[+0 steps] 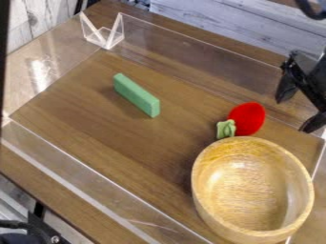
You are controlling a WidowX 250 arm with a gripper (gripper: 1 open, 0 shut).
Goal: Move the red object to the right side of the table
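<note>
The red object (246,116), a small round toy fruit with a green leafy stub, lies on the table (90,143) right of center, just behind the rim of the wooden bowl. My black gripper (303,99) hangs at the right edge of the view, to the right of the fruit, slightly behind it and apart from it. Its fingers stand spread, with nothing between them. Part of the gripper is cut off by the frame edge.
A large wooden bowl (253,187) fills the front right corner. A green rectangular block (136,94) lies diagonally left of center. A small clear acrylic stand (102,30) sits at the back left. Low clear walls edge the tabletop.
</note>
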